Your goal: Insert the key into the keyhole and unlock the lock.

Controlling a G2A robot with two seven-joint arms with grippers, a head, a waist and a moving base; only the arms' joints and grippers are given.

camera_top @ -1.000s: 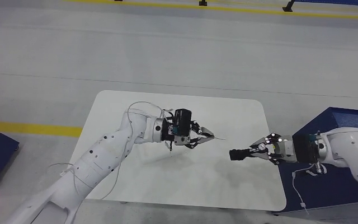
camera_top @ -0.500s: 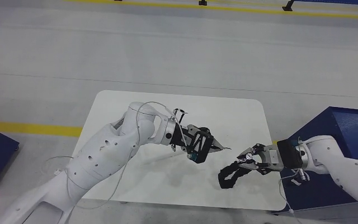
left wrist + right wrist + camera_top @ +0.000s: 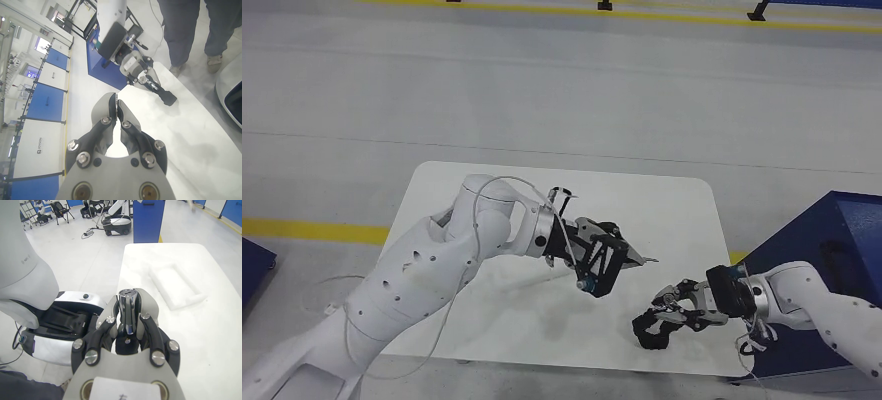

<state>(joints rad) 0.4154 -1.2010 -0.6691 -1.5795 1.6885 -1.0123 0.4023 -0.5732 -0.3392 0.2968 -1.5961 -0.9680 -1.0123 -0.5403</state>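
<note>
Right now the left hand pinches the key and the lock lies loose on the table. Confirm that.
Wrong about the lock: it does not lie on the table; the right hand grips it, as the right wrist view shows. The left hand does pinch the key.

Left gripper (image 3: 117, 103) is clamped on the key (image 3: 117, 97). Key is edge-on, just a thin metal sliver poking past the fingertips. Right gripper (image 3: 154, 83) sits farther off, closed around the lock (image 3: 167, 97), with the black end sticking out past its fingers. Lock end is low over the white table (image 3: 189, 132), near its edge; contact can't be told. Key and lock are well apart. Blue barrier panels (image 3: 45, 102) stand on the floor behind.
</note>
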